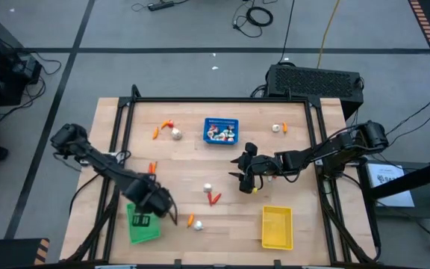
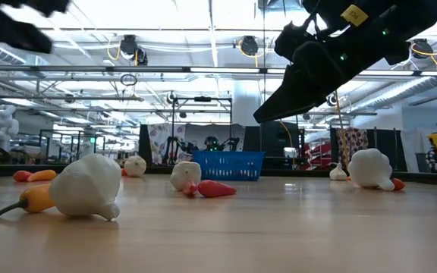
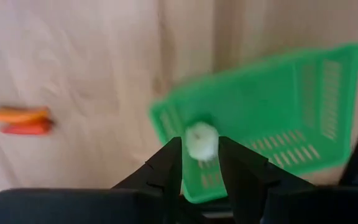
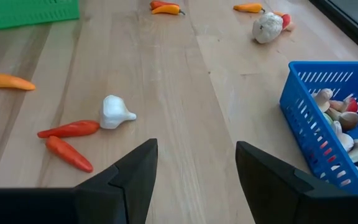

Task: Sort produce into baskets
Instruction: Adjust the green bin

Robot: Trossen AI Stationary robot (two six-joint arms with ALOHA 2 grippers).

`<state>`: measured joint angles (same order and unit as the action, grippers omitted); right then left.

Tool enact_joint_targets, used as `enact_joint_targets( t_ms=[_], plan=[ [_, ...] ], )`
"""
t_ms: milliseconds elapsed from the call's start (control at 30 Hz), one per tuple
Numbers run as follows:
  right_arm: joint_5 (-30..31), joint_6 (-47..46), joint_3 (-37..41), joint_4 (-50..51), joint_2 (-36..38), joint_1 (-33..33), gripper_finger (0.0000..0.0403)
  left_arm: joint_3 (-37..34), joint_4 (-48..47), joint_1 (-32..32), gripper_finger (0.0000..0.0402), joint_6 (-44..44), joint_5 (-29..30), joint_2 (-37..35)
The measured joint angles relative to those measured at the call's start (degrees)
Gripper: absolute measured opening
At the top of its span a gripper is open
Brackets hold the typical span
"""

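Observation:
My left gripper (image 1: 161, 203) points down over the far right corner of the green basket (image 3: 272, 112), shut on a small white garlic-like bulb (image 3: 201, 139). The green basket (image 1: 142, 224) lies at the near left. My right gripper (image 4: 194, 168) hangs open above the table's middle (image 1: 246, 178), nothing between its fingers. The blue basket (image 1: 221, 131) at the far middle holds several white-and-red pieces. The yellow basket (image 1: 277, 226) sits at the near right. Loose produce lies scattered on the table: a white bulb (image 4: 115, 112) beside two red sticks (image 4: 67, 129). My left gripper pinches the white bulb's two sides (image 3: 191, 144) between its two fingers (image 3: 173, 163). The fingers come from above, pointing down. The bulb is lifted clear, over the green basket's corner.
An orange stick (image 1: 190, 220) and a white bulb (image 1: 198, 225) lie just right of the green basket. More pieces lie at the far left (image 1: 176, 133), far right (image 1: 276, 128) and left middle (image 1: 152, 167). A black frame (image 1: 222, 99) borders the wooden table.

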<state>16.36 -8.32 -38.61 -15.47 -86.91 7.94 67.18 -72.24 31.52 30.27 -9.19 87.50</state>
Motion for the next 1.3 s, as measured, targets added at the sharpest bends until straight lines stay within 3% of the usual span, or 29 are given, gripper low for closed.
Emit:
enact_joint_targets(
  t_ms=[200,400,767,1000,1300],
  plan=[
    [0.0,0.0,0.0,0.0,0.0,0.0,0.0208,-4.2,3.4,4.1,0.0111,2.5,-0.6,-0.5],
    [0.0,0.4,0.0,0.0,0.0,0.0,0.0208,-9.0,8.5,5.3,0.0111,3.9,-4.9,-0.5],
    [0.0,2.0,0.0,-0.1,0.0,-0.9,0.0208,-10.3,10.1,5.2,0.0111,-2.4,1.8,-0.5],
    [0.0,2.0,0.0,-0.1,0.0,-1.2,0.0208,-14.7,18.5,4.0,0.0111,-3.6,-2.2,-0.5],
    [0.0,2.0,0.0,-0.1,0.0,-1.3,0.0208,-15.8,20.9,2.4,0.0111,-6.5,2.4,-0.5]
  ],
)
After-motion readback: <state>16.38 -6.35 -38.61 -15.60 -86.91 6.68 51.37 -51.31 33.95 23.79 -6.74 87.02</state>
